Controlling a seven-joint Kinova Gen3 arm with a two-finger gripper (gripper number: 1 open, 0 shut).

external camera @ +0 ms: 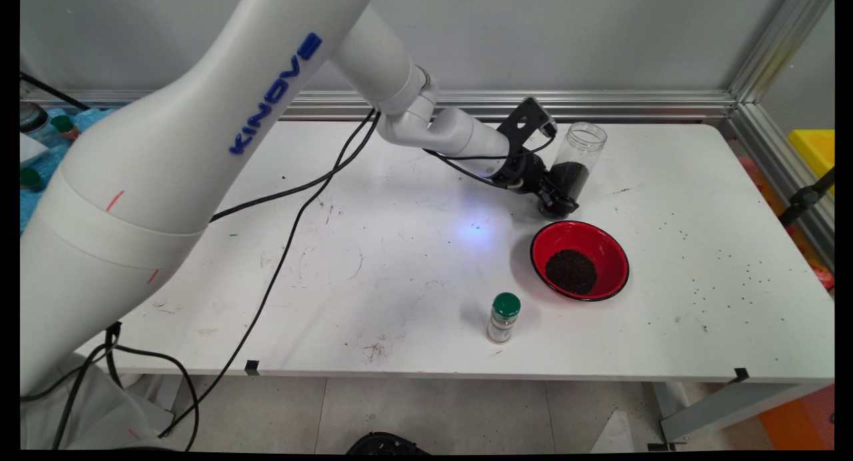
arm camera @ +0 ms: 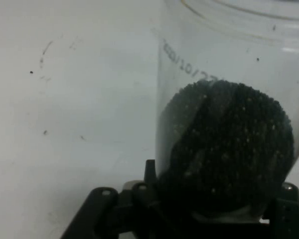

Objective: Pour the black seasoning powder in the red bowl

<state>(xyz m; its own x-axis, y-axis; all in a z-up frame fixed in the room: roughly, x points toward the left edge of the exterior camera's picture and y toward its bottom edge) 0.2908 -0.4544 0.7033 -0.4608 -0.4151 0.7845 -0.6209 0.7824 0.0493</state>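
Gripper of mine pinches the base of a clear jar partly filled with dark seeds, tilted on the white table, just behind a red bowl; a green-capped bottle stands nearer.

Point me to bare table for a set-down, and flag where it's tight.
Free: the wide left half of the table, crossed only by cables; also the right end past the bowl, which is sprinkled with loose grains. Crowded: the strip where the gripper is at the jar, with the bowl just in front and the green-capped bottle near the bowl.
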